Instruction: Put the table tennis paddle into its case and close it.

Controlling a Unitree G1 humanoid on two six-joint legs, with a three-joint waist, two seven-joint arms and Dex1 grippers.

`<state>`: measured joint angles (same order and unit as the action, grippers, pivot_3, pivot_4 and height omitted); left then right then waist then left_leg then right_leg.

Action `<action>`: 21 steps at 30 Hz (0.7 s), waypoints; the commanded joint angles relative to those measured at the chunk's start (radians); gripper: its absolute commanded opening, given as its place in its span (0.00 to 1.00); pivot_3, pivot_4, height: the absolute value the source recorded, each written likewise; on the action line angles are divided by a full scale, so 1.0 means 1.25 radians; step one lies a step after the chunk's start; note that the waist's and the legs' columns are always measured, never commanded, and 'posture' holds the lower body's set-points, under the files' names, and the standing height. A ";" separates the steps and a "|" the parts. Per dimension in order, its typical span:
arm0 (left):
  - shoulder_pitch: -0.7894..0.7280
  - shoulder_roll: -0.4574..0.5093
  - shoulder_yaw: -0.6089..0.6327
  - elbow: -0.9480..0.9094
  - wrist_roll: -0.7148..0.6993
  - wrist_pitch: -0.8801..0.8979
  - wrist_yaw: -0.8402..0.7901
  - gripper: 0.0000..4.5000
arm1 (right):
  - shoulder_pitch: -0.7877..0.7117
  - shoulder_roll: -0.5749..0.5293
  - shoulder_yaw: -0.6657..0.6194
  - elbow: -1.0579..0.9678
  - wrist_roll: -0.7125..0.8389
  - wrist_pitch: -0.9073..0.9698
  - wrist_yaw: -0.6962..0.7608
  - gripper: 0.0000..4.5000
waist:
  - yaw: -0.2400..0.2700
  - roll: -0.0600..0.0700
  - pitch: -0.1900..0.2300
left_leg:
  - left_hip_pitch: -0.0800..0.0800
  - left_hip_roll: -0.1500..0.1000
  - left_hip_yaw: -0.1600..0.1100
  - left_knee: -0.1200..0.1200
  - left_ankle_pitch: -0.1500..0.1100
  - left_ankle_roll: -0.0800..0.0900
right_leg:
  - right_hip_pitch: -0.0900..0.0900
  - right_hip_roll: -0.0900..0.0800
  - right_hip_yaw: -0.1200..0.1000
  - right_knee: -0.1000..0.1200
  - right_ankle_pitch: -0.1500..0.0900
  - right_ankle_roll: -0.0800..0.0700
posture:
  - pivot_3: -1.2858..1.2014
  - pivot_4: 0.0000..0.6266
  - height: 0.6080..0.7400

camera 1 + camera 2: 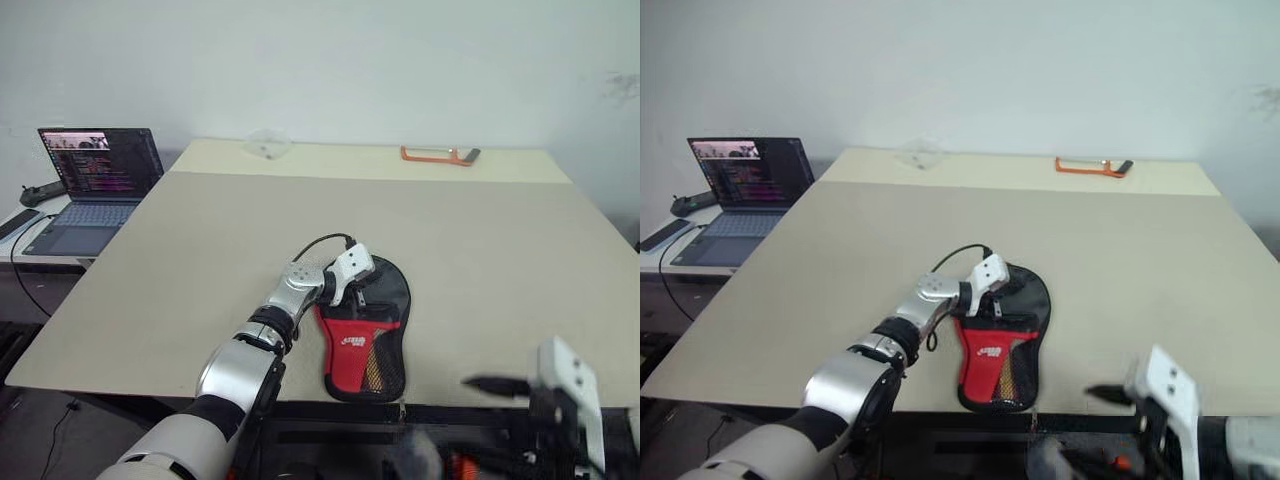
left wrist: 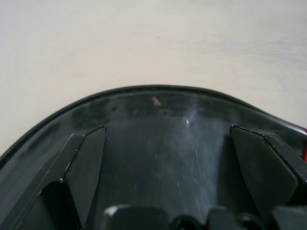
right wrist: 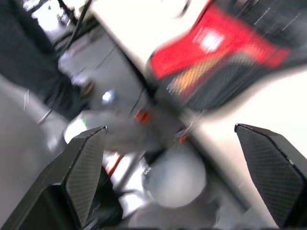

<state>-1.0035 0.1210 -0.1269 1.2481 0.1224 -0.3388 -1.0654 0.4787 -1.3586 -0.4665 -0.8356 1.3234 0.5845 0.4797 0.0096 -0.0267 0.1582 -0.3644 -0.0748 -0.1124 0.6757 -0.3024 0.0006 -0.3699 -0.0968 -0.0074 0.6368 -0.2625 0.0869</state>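
Silver arms, black-fingered white hands (image 1: 352,283)

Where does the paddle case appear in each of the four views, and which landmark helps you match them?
Left eye view: case at lower centre, near the table's front edge.
Right eye view: case at lower centre too.
Left wrist view: its black rounded end lies between the open fingers.
Right wrist view: blurred, at upper right.
Shared landmark: the red part with the white logo.
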 commanded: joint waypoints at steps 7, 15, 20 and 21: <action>0.064 0.057 0.017 -0.084 -0.055 -0.011 -0.114 1.00 | -0.472 0.169 0.340 0.199 -0.201 0.050 -0.007 0.99 | 0.003 0.000 0.000 | -0.004 -0.001 -0.002 -0.003 0.000 -0.001 | -0.005 0.000 -0.001 -0.001 0.001 -0.004 | 0.52 0.24 1.00; 0.215 0.167 0.058 -0.495 -0.199 0.203 -0.193 1.00 | -0.672 0.473 0.516 0.508 -0.550 -0.121 0.096 0.99 | -0.013 0.004 0.003 | -0.015 -0.002 0.000 0.001 0.002 -0.004 | -0.020 0.000 0.001 0.007 0.001 -0.005 | 0.52 0.24 1.00; 0.331 0.237 0.091 -0.767 -0.254 0.357 -0.115 1.00 | -0.749 0.579 0.495 0.739 -0.644 -0.244 0.193 0.99 | -0.015 0.006 0.004 | -0.015 -0.002 0.000 0.001 0.003 -0.005 | -0.020 0.001 0.002 0.007 0.001 -0.005 | 0.52 0.24 1.00; 0.356 0.248 0.106 -0.810 -0.266 0.381 -0.093 1.00 | -0.761 0.591 0.492 0.773 -0.658 -0.257 0.210 0.99 | -0.015 0.006 0.004 | -0.015 -0.002 0.000 0.001 0.003 -0.005 | -0.021 0.001 0.002 0.007 0.001 -0.005 | 0.52 0.24 1.00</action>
<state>-0.5681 0.4130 -0.0341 0.3307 -0.1692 0.0927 -1.2203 -0.4515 -0.6226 0.1838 0.0964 0.5242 0.3138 0.7032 -0.0087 -0.0194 0.1636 -0.3829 -0.0768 -0.1121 0.6774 -0.2992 -0.0056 -0.3958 -0.0957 -0.0042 0.6458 -0.2611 0.0807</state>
